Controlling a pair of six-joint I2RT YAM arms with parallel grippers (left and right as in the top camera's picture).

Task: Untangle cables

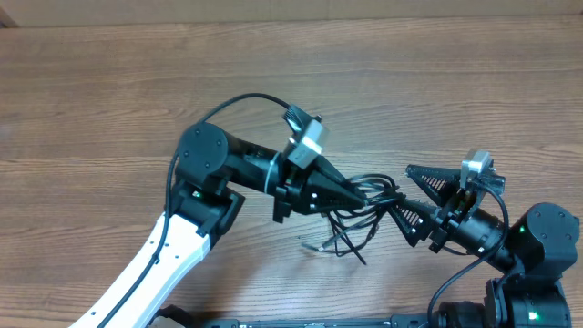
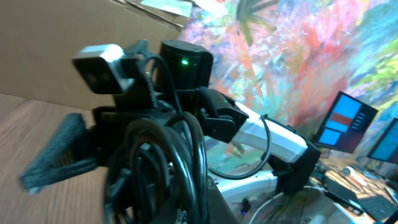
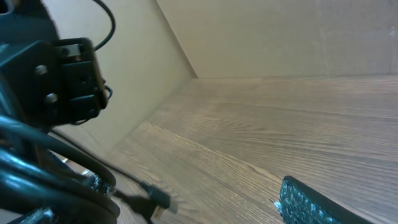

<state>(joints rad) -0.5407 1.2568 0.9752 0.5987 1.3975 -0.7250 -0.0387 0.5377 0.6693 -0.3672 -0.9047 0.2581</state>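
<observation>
The cables [image 1: 369, 202] form a black tangled bundle above the table's middle, and my left gripper [image 1: 353, 195] is shut on its left side. Loose ends with plugs [image 1: 335, 243] hang in the air above the wood in front. My right gripper [image 1: 403, 191] is open, its two fingers spread on either side of the bundle's right end, where a loop reaches the mouth of the jaws. In the left wrist view thick cable loops [image 2: 177, 165] fill the foreground. The right wrist view shows the cables [image 3: 37, 183] at left, one plug [image 3: 159, 199], and a textured fingertip [image 3: 311, 204].
The wooden table [image 1: 109, 100] stretches wide to the left and back. A cardboard wall [image 3: 261, 34] stands along its far edge. The left arm's white link [image 1: 150, 269] crosses the front left, and the right arm's base [image 1: 537, 241] sits at front right.
</observation>
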